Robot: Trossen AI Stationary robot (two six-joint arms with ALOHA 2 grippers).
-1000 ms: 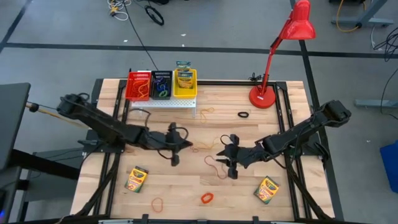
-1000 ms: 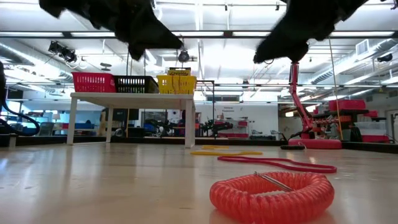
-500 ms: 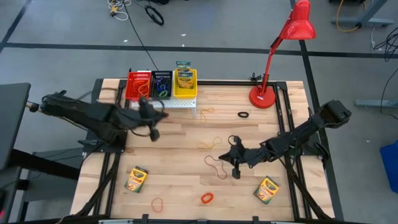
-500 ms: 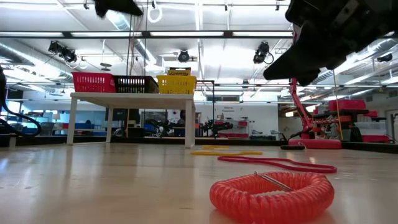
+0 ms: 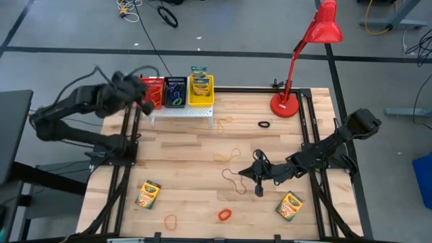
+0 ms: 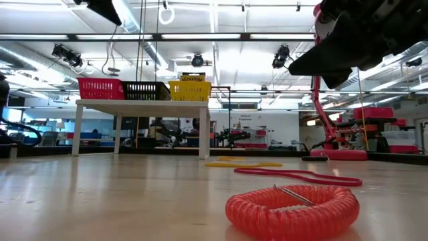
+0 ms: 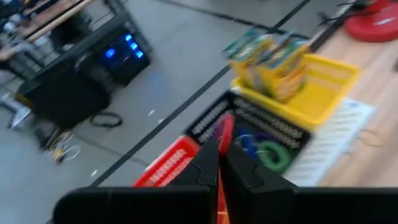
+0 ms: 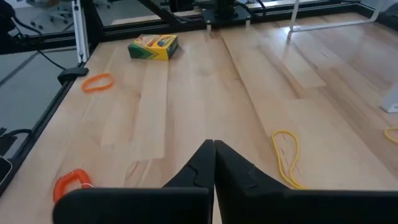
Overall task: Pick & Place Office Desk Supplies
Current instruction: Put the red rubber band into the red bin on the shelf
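Note:
My left gripper [image 7: 219, 149] is raised beside the red basket [image 5: 150, 93] at the far left, shut on a thin reddish-orange rubber band [image 7: 225, 127]. My right gripper [image 5: 258, 179] is shut above the table's middle, with nothing showing between its fingers. A yellowish rubber band [image 8: 286, 155] lies flat on the wood right beside it. Crayon boxes lie at the near left [image 5: 147, 194] and near right [image 5: 289, 206]. An orange band [image 5: 171, 220] and an orange coil loop [image 5: 224, 214] lie near the front edge. My left gripper pinches the reddish-orange rubber band between its two fingers. A short strip of the band [image 7: 225, 127] sticks out past the fingertips. The fingers slant down toward the baskets. The band is lifted clear of the table; the rest of it is hidden by the fingers.
Red, black [image 5: 175, 91] and yellow [image 5: 200, 88] baskets stand on a white perforated stand [image 5: 182, 111] at the far edge; the yellow one holds a crayon box. A red desk lamp [image 5: 287, 104] stands at the far right. A black loop [image 5: 264, 125] and another band [image 5: 226, 156] lie mid-table.
My left gripper has risen from the table's middle and swung toward the far left, up to the baskets, tipping from pointing steeply down to nearly level. My right gripper has shut and sunk a little beside the yellowish band, which has stayed put.

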